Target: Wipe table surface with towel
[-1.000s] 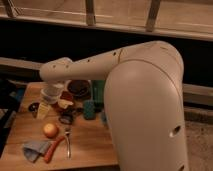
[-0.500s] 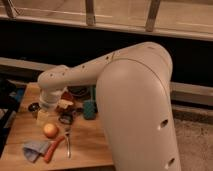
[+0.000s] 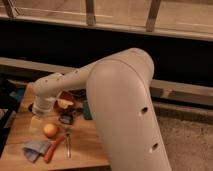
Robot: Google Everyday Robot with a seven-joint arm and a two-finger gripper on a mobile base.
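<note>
A grey-blue towel [image 3: 34, 149] lies crumpled on the wooden table [image 3: 87, 145] near its front left corner. My white arm reaches from the right across the table to the left. The gripper [image 3: 39, 108] hangs at the arm's end over the table's left side, behind and above the towel and apart from it. An orange ball [image 3: 50, 130] lies between the gripper and the towel.
A red-orange stick-shaped object [image 3: 54, 149] and a thin metal tool [image 3: 67, 145] lie right of the towel. A bowl [image 3: 65, 103], a small dark object [image 3: 66, 118] and a teal object [image 3: 86, 110] sit behind. A dark wall runs behind the table.
The arm's end with the gripper has shifted slightly left and down over the table's left side. The towel and other objects have not moved.
</note>
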